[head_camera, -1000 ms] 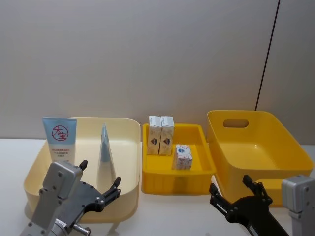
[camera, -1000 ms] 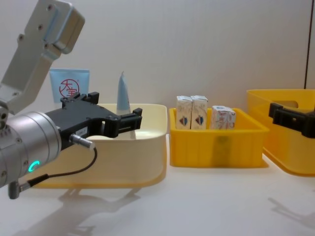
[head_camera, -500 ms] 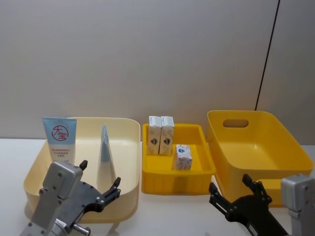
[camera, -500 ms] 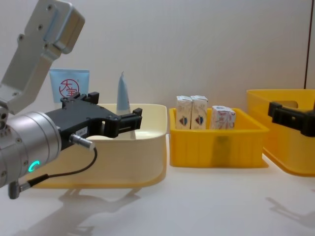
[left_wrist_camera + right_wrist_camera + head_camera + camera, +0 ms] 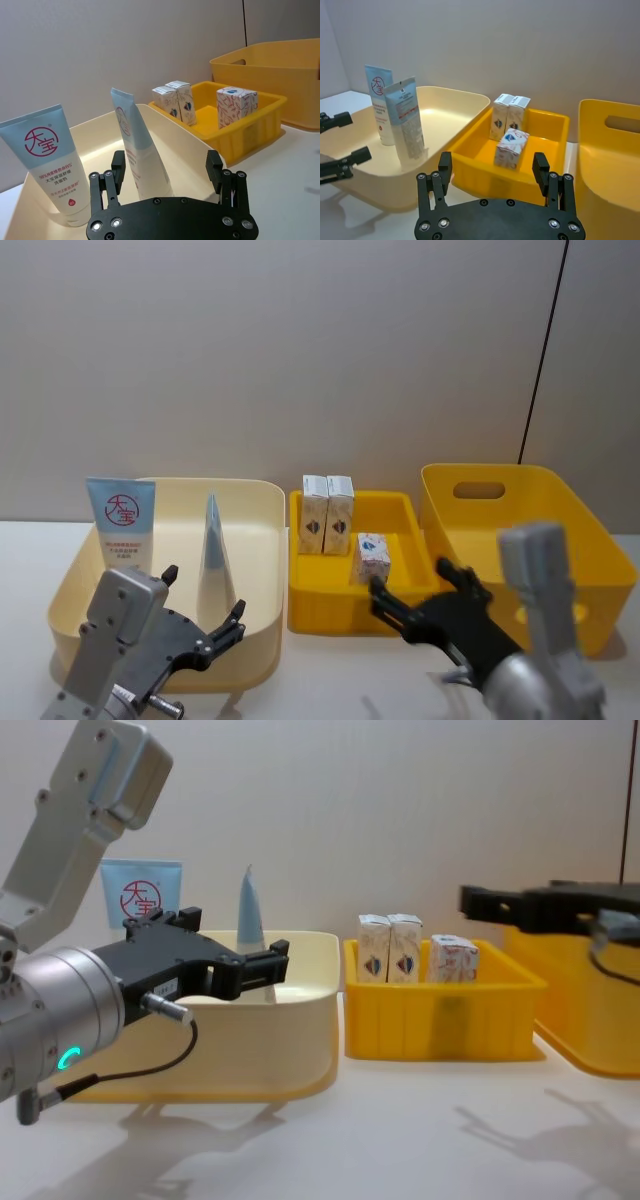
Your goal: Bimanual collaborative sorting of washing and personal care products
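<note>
Before the shallow yellow plastic tray (image 5: pixel 330 612), the right gripper (image 5: pixel 412 582) has swung inward, wide open and empty, facing the white red-printed carton (image 5: pixel 373 557) standing inside, likely its next pick; the left gripper (image 5: pixel 203 595) stays open and empty at the cream plastic bin (image 5: pixel 180 482).

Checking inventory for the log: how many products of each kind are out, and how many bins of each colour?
Squeeze tubes: 2
Cream emblem cartons: 2
White red-printed carton: 1
Cream bin: 1
Yellow bins: 2
Total: 8
</note>
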Controlling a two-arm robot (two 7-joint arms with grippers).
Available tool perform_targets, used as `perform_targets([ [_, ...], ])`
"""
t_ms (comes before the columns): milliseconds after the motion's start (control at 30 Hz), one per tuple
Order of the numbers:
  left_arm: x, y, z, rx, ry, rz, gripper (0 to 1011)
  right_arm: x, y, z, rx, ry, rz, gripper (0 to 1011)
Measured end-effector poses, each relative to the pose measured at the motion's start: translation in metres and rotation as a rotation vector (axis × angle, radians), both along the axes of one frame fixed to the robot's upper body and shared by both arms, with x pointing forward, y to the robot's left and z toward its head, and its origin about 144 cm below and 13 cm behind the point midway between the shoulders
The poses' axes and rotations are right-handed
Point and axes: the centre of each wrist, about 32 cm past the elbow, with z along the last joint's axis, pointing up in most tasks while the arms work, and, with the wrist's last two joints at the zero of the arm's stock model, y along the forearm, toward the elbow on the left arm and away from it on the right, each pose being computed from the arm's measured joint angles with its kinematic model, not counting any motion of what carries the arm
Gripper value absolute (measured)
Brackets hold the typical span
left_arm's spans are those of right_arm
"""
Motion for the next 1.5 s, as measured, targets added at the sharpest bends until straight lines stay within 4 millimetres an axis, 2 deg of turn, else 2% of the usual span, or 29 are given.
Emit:
perform_targets([
  [400,0.0,0.0,0.0,0.0,0.0,0.0,1003,0.041,0.043,0.062,-0.025,0.136,-0.068,1001],
  [633,0.0,0.0,0.0,0.0,0.0,0.0,1003,0.062,0.057,0.098,-0.019,0.215,-0.151,1001],
  [800,0.0,0.0,0.0,0.0,0.0,0.0,1003,0.072,0.06,0.115,-0.006,0.279,-0.198,1001],
  [1033,0.0,0.0,0.0,0.0,0.0,0.0,1003,0.084,0.061,0.129,0.017,0.371,-0.242,1001],
  [1500,0.0,0.0,0.0,0.0,0.0,0.0,1003,0.104,0.063,0.129,0.011,0.508,-0.262,1001],
])
